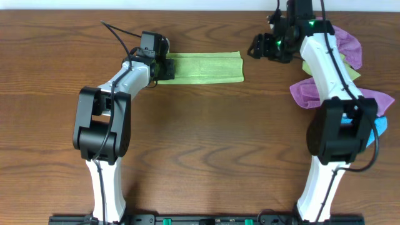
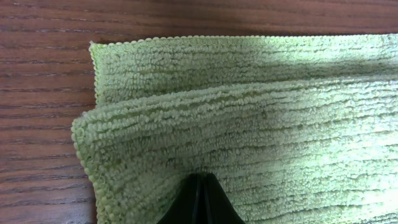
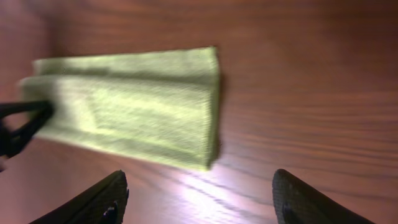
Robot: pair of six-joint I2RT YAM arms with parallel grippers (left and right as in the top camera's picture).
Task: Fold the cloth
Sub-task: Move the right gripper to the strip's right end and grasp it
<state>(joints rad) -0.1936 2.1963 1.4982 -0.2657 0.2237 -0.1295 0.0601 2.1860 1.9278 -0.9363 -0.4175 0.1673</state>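
Folded cloth (image 1: 203, 67) by the far edge of the worktop (image 1: 206, 144); left gripper (image 1: 164, 67) jaws press down on it, right gripper (image 1: 258, 46) jaws released

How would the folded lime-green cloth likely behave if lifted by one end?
The cloth would probably droop: its folded layers curl softly at the edges. Its looped pile likely resists slipping. Pushed, it would probably bunch rather than slide.
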